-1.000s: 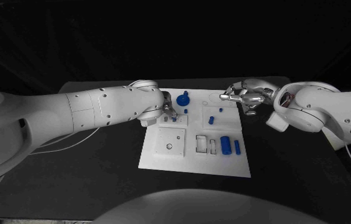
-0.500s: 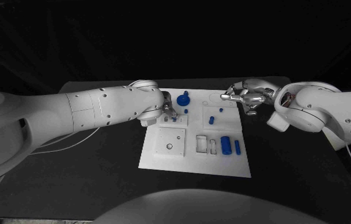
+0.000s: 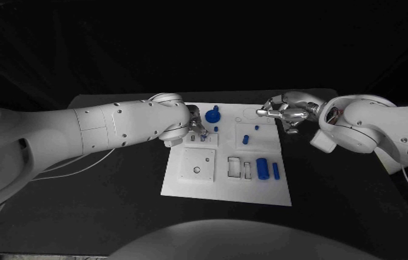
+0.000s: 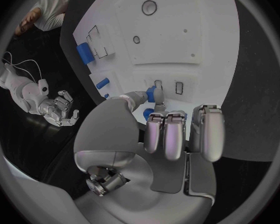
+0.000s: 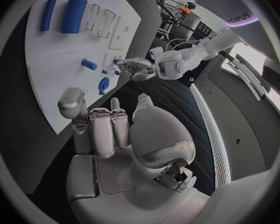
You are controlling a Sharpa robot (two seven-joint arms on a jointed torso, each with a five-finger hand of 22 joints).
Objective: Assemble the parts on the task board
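1. Nearest in the head view, the task board [image 3: 188, 188] lies flat just below the middle of the frame, its near edge toward the bottom.
2. On the board's near right part, a large blue cylinder [image 3: 263, 169] lies beside a slimmer blue bar [image 3: 275, 170], both just right of two empty rectangular slots [image 3: 234, 166].
3. Left of those slots sits a raised square plate [image 3: 198, 164] with a round hole in it.
4. Farther up the board, a short blue peg [image 3: 246, 139] lies alone near mid-board.
5. The left hand [image 3: 197, 131] is at the board's upper left, its fingers bent down over a small blue part [image 4: 152, 93]; in the left wrist view the thumb and a fingertip pinch that part right at the board's surface.
6. Just beyond it, a round blue knob [image 3: 213, 115] stands near the board's far edge.
7. The right hand [image 3: 285, 114] hovers at the board's upper right corner, fingers curled inward; the right wrist view shows nothing held in it.
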